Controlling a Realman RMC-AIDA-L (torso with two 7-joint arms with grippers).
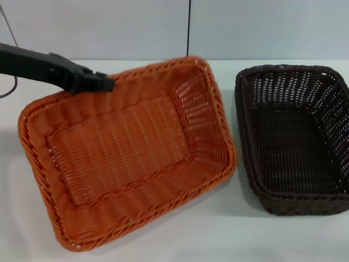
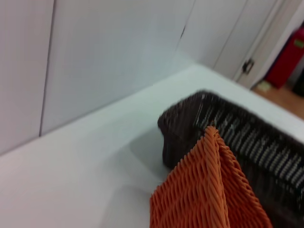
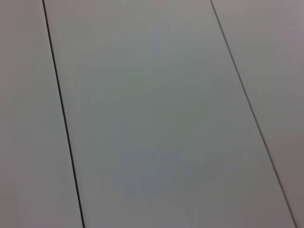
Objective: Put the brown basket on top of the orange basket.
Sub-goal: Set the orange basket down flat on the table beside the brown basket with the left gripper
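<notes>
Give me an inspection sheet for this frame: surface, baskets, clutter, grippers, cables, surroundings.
Surface: white table, bare around the baskets.
Job's things: orange basket tilted, far rim raised, on the robot's left; brown basket flat on the table to its right, a gap between them. Not stacked.
Clutter: nothing seen.
Grippers: left gripper at the orange basket's far rim, apparently gripping it; right gripper out of view.
Cables: thin wire loop at the head view's left edge.
Surroundings: pale panelled wall behind; door and a red object off to the side.
</notes>
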